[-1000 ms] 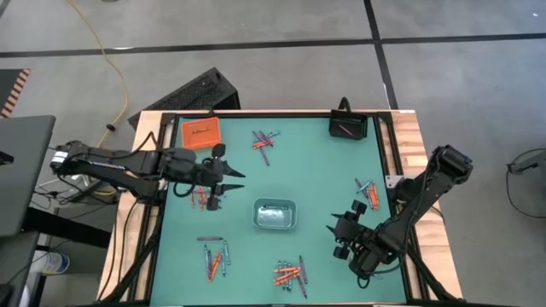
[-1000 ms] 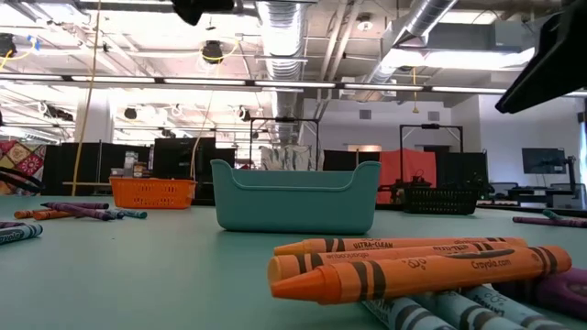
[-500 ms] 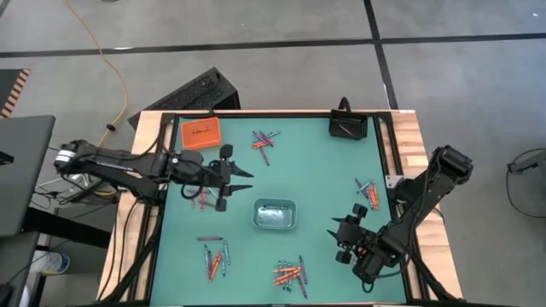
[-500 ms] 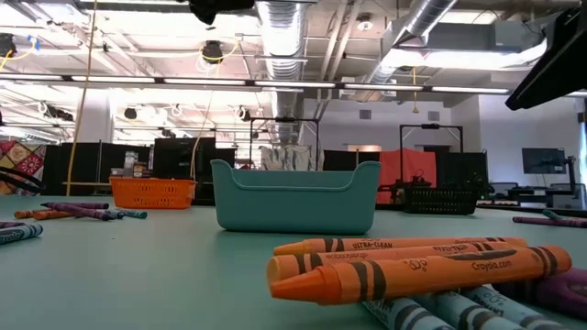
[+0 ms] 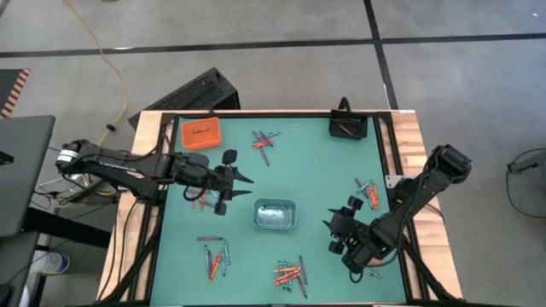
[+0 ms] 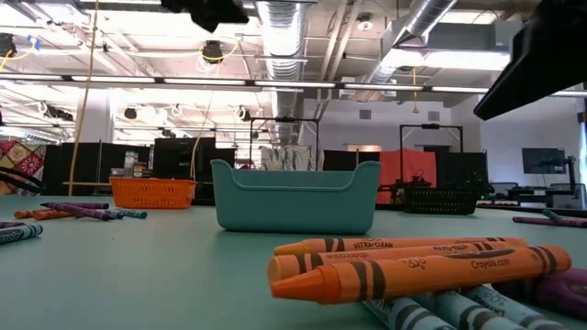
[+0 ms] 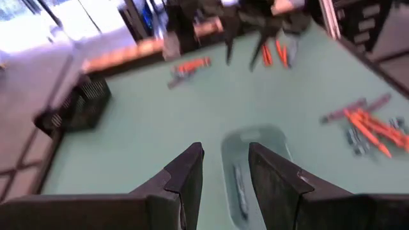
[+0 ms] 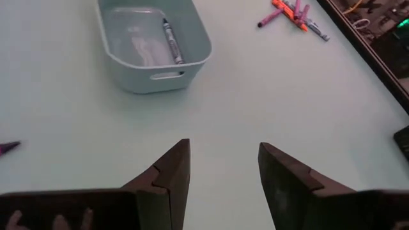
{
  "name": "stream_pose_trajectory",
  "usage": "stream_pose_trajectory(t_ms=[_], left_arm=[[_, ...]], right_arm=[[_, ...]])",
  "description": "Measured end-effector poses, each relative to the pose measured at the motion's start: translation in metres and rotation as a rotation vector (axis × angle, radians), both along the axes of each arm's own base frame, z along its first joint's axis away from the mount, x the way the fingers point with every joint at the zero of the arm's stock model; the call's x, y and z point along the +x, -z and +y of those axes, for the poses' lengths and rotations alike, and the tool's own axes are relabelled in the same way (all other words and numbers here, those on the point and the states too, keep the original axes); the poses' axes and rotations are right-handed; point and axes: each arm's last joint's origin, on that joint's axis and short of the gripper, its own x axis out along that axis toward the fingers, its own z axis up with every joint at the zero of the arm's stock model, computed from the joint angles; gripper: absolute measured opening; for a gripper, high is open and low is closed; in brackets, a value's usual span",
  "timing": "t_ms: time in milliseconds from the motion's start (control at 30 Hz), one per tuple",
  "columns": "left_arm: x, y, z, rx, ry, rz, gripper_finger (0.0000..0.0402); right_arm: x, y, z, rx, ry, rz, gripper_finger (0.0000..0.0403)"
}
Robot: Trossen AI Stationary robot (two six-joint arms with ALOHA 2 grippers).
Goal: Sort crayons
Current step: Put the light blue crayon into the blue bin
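Note:
Crayons lie in loose groups on the green table: near the far edge [image 5: 264, 142], at the right [image 5: 367, 192], at the left [image 5: 200, 198], and two groups by the near edge [image 5: 213, 258] [image 5: 290, 273]. One grey-blue crayon [image 8: 169, 32] lies in the clear-grey tray [image 5: 275, 215]. My left gripper [image 5: 237, 189] hovers just left of that tray, open and empty, with the tray beyond its fingers [image 7: 223, 182]. My right gripper [image 5: 329, 234] hovers right of the tray, open and empty [image 8: 223, 172].
An orange tray [image 5: 200, 134] sits at the far left and a black tray [image 5: 348, 128] at the far right. Orange crayons [image 6: 413, 266] lie close before the low camera. A purple crayon [image 8: 6, 148] lies beside my right gripper.
My left gripper has moved toward the table's right, closer to the clear-grey tray, and sunk a little. My right gripper has swung slightly toward the tray. Both stay open, and no crayon has moved.

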Motion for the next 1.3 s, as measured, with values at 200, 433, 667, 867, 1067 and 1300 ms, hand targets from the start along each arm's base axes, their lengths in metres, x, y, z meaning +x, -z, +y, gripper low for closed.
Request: stream_pose_trajectory(t_ms=[200, 433, 667, 867, 1067, 1300], left_arm=[[-0.006, 0.014, 0.001, 0.010, -0.003, 0.155, 0.0117], [0.003, 0.027, 0.000, 0.024, 0.000, 0.220, 0.0117], [0.021, 0.052, -0.002, 0.037, 0.001, 0.328, 0.0117], [0.033, 0.072, -0.004, 0.045, 0.033, 0.399, 0.0117], [0.040, 0.086, -0.007, 0.024, 0.067, 0.445, 0.0117], [0.046, 0.085, -0.008, 0.012, 0.081, 0.393, 0.0117]], right_arm=[[0.012, 0.001, -0.017, -0.012, 0.039, 0.052, 0.0177], [0.018, 0.004, -0.059, -0.001, 0.212, 0.247, 0.0177], [0.005, -0.001, -0.098, 0.078, 0.504, 0.436, 0.0177], [0.003, -0.010, -0.115, 0.177, 0.442, 0.570, 0.0177], [-0.004, -0.014, -0.106, 0.114, 0.166, 0.742, 0.0177], [-0.018, 0.000, -0.108, 0.046, 0.065, 0.905, 0.0168]])
